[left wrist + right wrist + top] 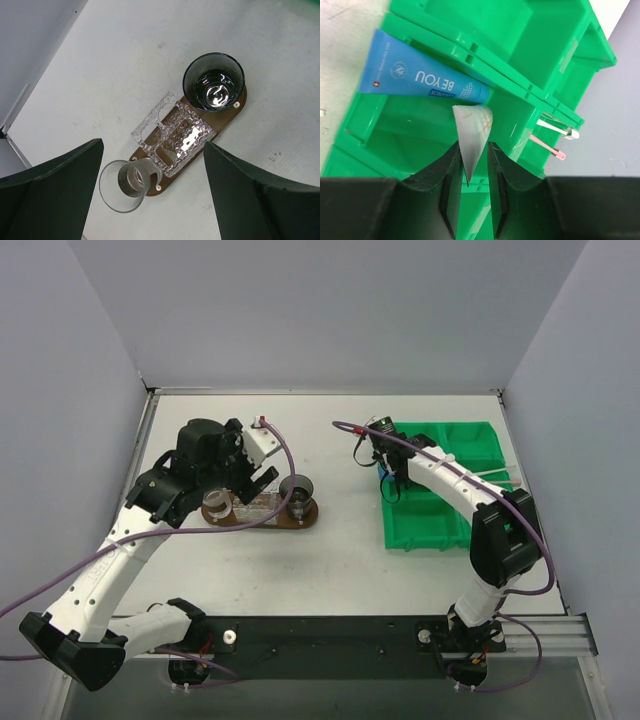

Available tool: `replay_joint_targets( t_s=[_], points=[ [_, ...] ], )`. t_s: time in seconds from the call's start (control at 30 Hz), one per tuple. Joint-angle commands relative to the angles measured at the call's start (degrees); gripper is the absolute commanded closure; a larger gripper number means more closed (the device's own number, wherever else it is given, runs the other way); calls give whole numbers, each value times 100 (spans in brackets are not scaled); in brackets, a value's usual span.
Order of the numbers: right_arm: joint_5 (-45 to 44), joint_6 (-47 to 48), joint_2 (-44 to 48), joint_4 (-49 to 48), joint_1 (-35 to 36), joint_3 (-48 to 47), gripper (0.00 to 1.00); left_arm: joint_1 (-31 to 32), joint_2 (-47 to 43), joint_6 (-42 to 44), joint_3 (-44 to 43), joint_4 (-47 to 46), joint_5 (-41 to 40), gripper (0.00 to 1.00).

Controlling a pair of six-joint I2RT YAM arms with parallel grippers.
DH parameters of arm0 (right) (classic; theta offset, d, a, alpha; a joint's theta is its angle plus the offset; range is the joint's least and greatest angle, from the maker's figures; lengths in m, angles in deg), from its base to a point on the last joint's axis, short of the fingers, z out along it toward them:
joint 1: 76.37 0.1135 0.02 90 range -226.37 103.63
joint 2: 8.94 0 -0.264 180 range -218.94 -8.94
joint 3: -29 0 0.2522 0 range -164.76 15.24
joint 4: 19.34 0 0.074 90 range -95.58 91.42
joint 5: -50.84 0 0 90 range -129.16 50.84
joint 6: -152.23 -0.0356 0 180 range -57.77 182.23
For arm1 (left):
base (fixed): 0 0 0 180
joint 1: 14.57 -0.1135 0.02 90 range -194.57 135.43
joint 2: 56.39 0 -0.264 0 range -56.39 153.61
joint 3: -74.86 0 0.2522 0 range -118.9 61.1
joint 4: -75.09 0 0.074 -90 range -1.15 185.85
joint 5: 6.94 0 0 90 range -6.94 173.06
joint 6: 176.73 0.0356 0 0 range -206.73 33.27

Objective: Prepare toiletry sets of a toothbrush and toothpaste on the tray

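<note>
The toothpaste [420, 77], a blue tube with a blue crimped end, lies slanted across a divider of the green bin [485, 30]. My right gripper [472, 145] is closing on a separate white piece, which reaches down between the fingertips. From above, the right gripper [390, 480] hangs over the bin's left compartments. A white toothbrush [557, 127] and a pink one [547, 148] lie in the bin's far section. The dark brown tray [227, 116] sits below my left gripper [152, 145], which is wide open and holds nothing. In the top view the left gripper [255, 475] hovers over the tray [300, 522].
On the tray stand a clear cup [125, 185], a dark glass cup [214, 82] and a textured glass holder [175, 135] between them. The green bin [440, 525] sits at the right, close to the side wall. Purple cables trail from both wrists.
</note>
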Motion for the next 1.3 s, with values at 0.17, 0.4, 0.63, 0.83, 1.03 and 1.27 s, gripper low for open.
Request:
replay_joint_targets(
  t_s=[0.17,0.4,0.63,0.83,1.03,1.27],
  points=[
    [212,-58,222,222,-346,-29,81,-27,-99,13,59,-326,102,8],
    [440,-67,195,222,-390,-55,94,-27,-82,13,85,-317,102,7],
    [440,-32,362,231,-408,-29,100,-36,-64,4,164,-396,85,7],
    [502,-119,827,257,-469,-11,100,-71,-38,-119,182,-510,94,8],
    [791,-322,1390,318,-540,-134,100,-106,15,-391,182,-695,94,8],
    [1749,-743,2005,679,-566,-635,100,-352,-3,-848,50,-976,32,8]
  ],
)
